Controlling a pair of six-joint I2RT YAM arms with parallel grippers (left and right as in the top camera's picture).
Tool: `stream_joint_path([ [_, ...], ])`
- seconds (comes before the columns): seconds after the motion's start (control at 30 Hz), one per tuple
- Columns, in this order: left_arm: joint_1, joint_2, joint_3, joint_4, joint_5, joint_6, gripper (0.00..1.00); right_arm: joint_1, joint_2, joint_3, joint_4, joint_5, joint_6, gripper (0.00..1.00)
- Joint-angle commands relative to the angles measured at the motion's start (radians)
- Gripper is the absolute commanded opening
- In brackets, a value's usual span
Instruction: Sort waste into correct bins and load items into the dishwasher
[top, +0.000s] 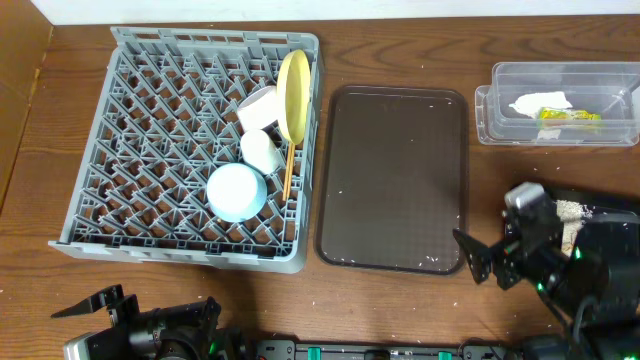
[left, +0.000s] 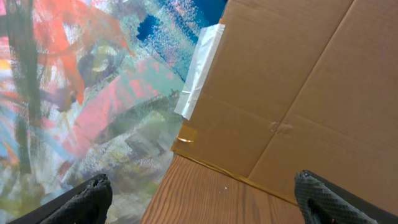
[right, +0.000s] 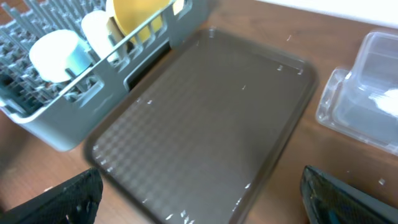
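Item: your dish rack (top: 130, 120), on your left, stocks yellow plate (top: 293, 95) on edge, light blue bowl (top: 237, 191), chopsticks (top: 288, 170). Item: your clear tub (top: 484, 110), on your right, stocks napkin (top: 540, 102) and wrapper (top: 570, 116). Your left gripper (left: 202, 193) and right gripper (right: 202, 186) both stand with jaws apart.

A brown wooden table (top: 400, 300). Beyond the left gripper (left: 205, 202), a taped cardboard panel (left: 298, 93) beside a painted backdrop (left: 81, 93).

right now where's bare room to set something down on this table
The brown tray, between the dish rack and the clear tub, is bare; so is the rack's left half. Crowded: the rack's right side around the yellow plate and blue bowl.
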Motion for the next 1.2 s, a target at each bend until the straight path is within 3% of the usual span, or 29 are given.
stream_joint_path([
  [0.0,0.002,-0.005,0.016,0.004,-0.051,0.006,0.95,-0.036,-0.129,-0.129,0.073,-0.038,-0.065,0.99],
  [0.33,0.002,-0.005,0.016,0.004,-0.052,0.006,0.95,-0.042,-0.423,-0.445,0.371,0.027,-0.073,0.99],
  [0.63,0.002,-0.005,0.016,0.004,-0.051,0.006,0.95,-0.042,-0.483,-0.675,0.762,0.164,0.093,0.99],
  [1.03,0.002,-0.005,0.016,0.004,-0.051,0.006,0.95,-0.095,-0.516,-0.672,0.634,0.442,0.125,0.99],
  [1.17,0.002,-0.005,0.016,0.004,-0.051,0.006,0.95,-0.144,-0.515,-0.672,0.637,0.441,0.042,0.99],
])
